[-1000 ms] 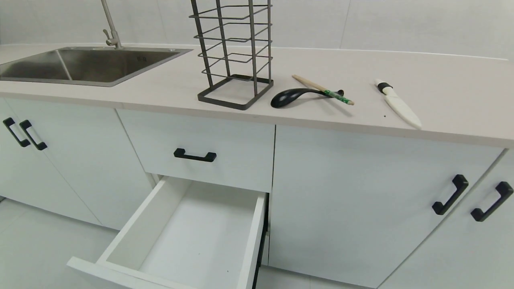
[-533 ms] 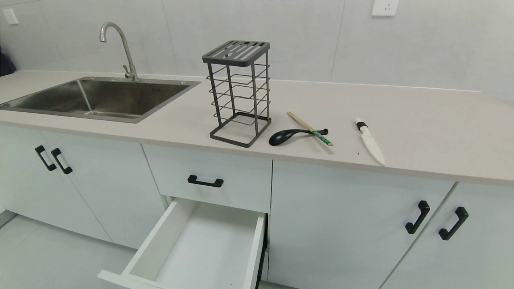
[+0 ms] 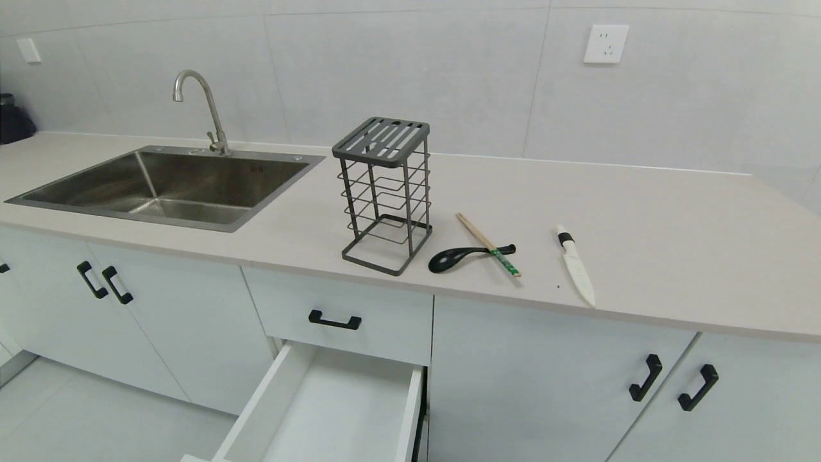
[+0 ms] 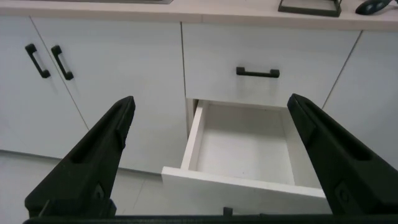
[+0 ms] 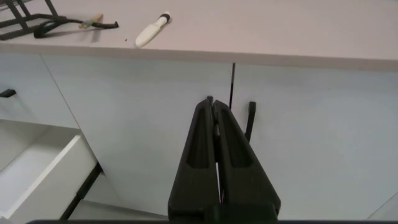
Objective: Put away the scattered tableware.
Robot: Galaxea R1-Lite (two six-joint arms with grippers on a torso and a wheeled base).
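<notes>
Left hand (image 4: 210,99) and right hand (image 5: 212,102) have matte black tapering fingers (image 4: 93,155).

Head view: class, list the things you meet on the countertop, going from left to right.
In order: sink → wire rack → black spoon → white knife. The chopsticks lie across the spoon's handle, so they are left unplaced.
</notes>
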